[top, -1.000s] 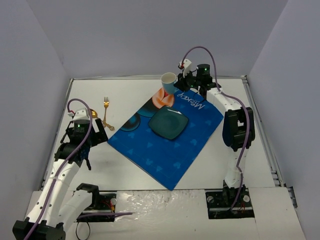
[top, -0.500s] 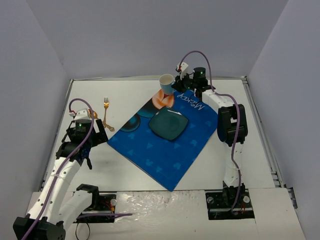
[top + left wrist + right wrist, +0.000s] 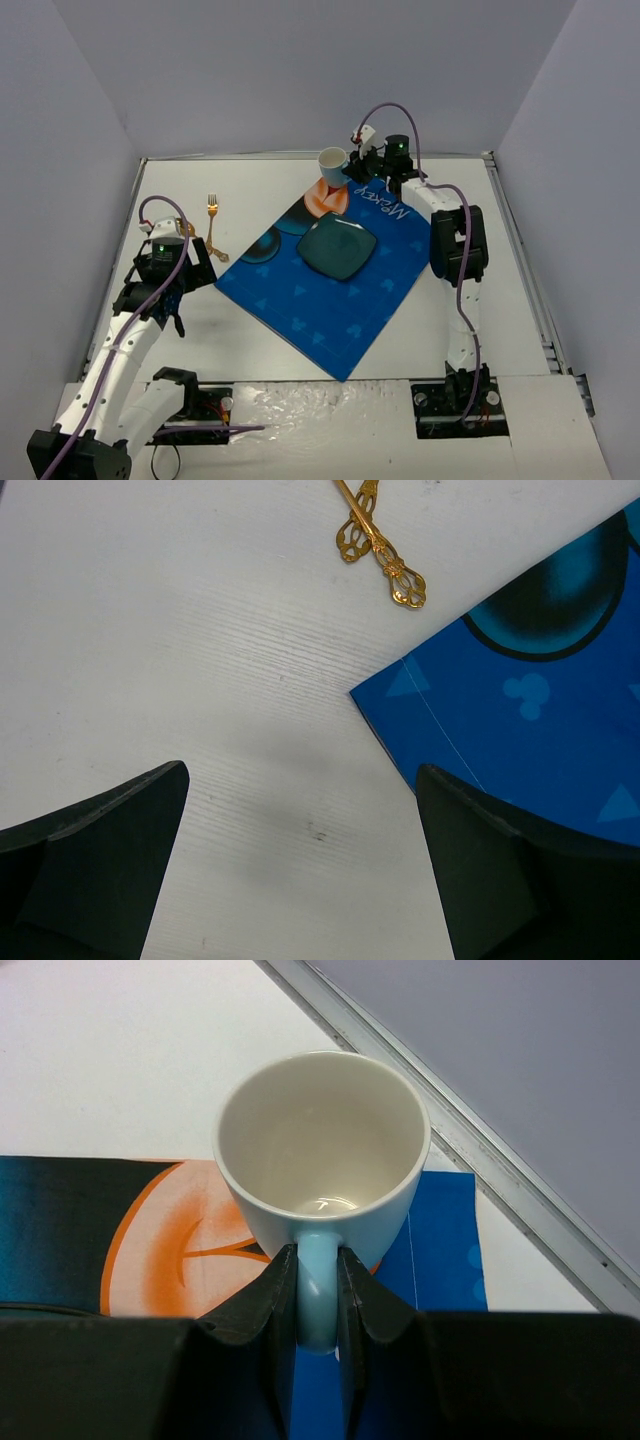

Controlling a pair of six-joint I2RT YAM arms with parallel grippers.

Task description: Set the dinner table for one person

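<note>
The dinner table (image 3: 250, 330) is the large white top with a metal rim. My right gripper (image 3: 352, 172) is shut on the handle of a light blue mug (image 3: 333, 163), holding it upright above the far corner of the blue mat (image 3: 330, 290); the wrist view shows the mug (image 3: 322, 1155) empty and the fingers (image 3: 272, 1295) pinching its handle. A dark teal square plate (image 3: 337, 247) lies on the mat. A gold fork (image 3: 211, 221) and gold spoon (image 3: 190, 230) lie left of the mat. My left gripper (image 3: 200, 262) is open and empty over bare table, near the mat's left corner (image 3: 500, 730).
The ornate gold handles (image 3: 378, 550) of the cutlery cross just beyond my left fingers. The table's metal rim (image 3: 470, 1150) runs close behind the mug. Grey walls enclose the table on three sides.
My right gripper has carried the mug a little left and lower over the mat's far corner. My left arm has hardly moved.
</note>
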